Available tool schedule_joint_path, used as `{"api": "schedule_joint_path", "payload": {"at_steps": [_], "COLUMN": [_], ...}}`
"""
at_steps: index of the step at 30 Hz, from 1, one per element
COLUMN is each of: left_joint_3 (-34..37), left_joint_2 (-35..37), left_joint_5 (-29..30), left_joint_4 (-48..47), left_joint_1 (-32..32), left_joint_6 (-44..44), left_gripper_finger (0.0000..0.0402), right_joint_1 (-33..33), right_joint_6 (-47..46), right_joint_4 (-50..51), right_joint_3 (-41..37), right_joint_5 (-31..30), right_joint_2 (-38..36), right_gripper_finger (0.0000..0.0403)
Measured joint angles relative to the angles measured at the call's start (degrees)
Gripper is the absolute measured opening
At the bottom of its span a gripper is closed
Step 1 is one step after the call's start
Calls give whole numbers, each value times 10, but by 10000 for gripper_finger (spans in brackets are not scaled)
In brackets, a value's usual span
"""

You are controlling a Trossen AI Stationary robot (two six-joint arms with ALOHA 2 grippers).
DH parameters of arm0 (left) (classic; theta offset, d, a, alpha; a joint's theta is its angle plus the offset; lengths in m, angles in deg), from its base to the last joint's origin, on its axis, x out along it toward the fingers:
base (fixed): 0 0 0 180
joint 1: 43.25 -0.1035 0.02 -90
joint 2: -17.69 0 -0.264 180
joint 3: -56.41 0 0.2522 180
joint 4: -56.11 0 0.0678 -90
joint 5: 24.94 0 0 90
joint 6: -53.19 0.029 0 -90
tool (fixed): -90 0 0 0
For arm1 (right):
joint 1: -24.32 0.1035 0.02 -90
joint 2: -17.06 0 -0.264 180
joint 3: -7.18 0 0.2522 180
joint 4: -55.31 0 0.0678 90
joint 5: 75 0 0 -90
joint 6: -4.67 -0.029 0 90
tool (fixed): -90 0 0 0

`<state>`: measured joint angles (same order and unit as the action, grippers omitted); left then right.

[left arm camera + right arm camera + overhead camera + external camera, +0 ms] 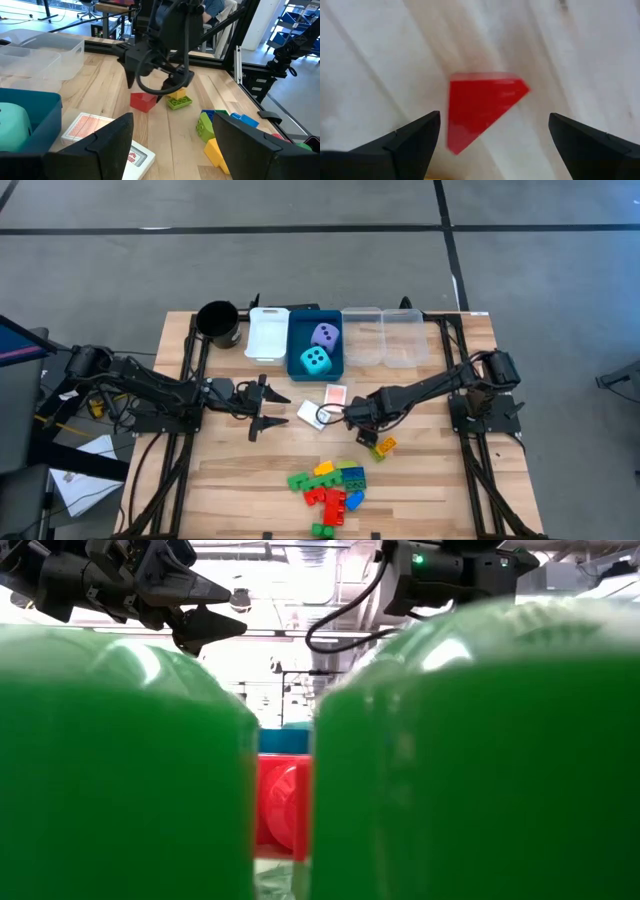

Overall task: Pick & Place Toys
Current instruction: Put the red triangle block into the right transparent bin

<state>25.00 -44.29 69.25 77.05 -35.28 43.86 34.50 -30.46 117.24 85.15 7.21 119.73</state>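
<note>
Currently we're on the approach: right gripper (490, 132) hangs jaws apart just above the red brick (480, 107), which lies on the wooden table (440, 480) between the card packs (323, 404) and the brick pile (332, 483). Next move: descend and close squarely. Left gripper (272, 407) waits spread nearby. Both dice (320, 348) sit in the blue tray (296, 340). Concrete floor around; workshop behind.

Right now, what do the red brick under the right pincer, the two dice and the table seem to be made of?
The red brick looks like hard plastic: flat faces, sharp edges, even colour. The cyan die and lavender die seem soft, perhaps foam or plush, judging by rounded corners and a matte look. The table appears to be pale wood, with visible plank lines and grain.
</note>
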Motion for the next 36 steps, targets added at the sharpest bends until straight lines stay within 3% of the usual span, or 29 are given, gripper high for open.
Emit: {"api": "schedule_joint_path", "payload": {"at_steps": [7,19,36], "left_joint_3": [0,0,0], "left_joint_2": [0,0,0], "left_joint_5": [0,0,0], "left_joint_4": [0,0,-26], "left_joint_1": [0,0,0], "left_joint_6": [0,0,0], "left_gripper_finger": [266,266,266], "right_joint_1": [4,-23,-40], "right_joint_6": [34,-140,-259], "right_joint_4": [-11,-51,-38], "right_joint_3": [0,0,0], "right_joint_5": [4,5,49], "right_joint_2": [0,0,0], "right_gripper_finger": [365,365,365]}}
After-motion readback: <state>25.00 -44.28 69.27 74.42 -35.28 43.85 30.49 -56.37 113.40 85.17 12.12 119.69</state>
